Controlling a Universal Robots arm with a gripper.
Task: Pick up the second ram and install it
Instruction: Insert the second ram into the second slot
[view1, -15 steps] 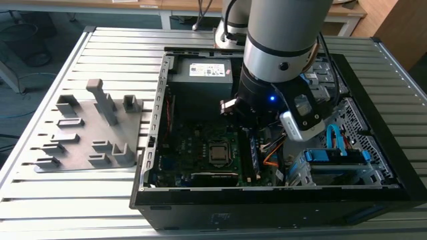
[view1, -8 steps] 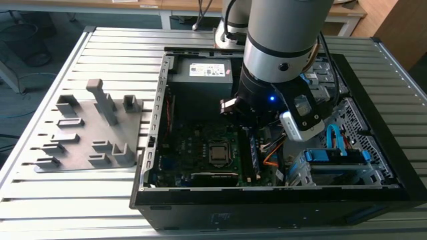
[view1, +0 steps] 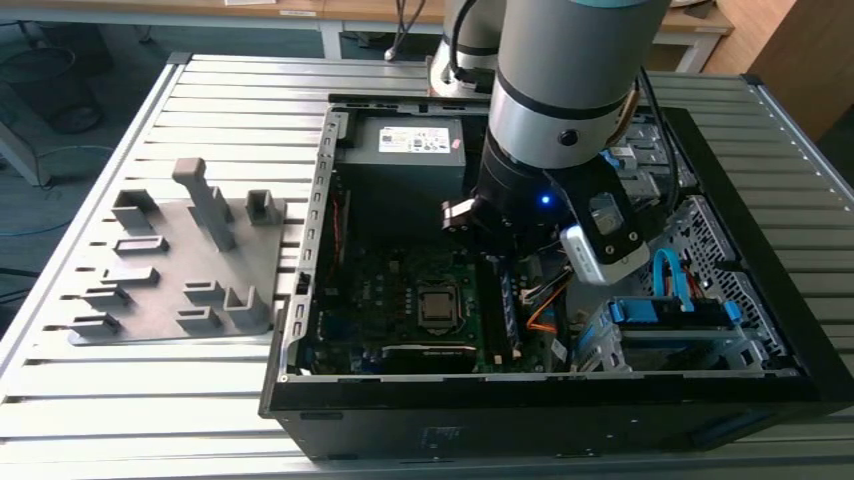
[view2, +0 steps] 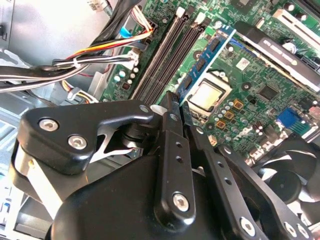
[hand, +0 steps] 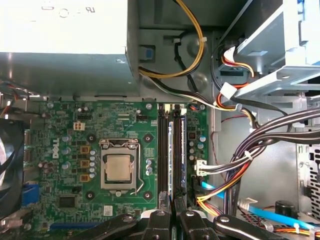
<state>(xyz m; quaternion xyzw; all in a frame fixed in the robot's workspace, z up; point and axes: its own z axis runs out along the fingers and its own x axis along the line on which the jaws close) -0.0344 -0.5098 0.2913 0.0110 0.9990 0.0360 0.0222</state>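
In both wrist views my gripper (view2: 178, 102) (hand: 173, 205) is shut on the second ram (view2: 207, 52) (hand: 172, 150), a thin stick with black chips seen nearly edge-on. It reaches out from between the black fingers (view2: 170, 130) and runs parallel to the dark memory slots (view2: 160, 60) (hand: 162, 150) on the green motherboard (hand: 65, 120). The stick hovers just over the slots, beside the processor socket (hand: 119, 167); whether it touches a slot I cannot tell. In the exterior view the gripper (view1: 501, 250) is lowered inside the open computer case (view1: 561, 390).
A grey holder tray (view1: 187, 260) with upright blocks lies on the slatted table at the exterior view's left. Bundled cables (hand: 240, 165) and a blue flat cable (view1: 674, 275) crowd one side of the slots. The power supply (view1: 414, 140) and a fan (view2: 295, 170) lie close.
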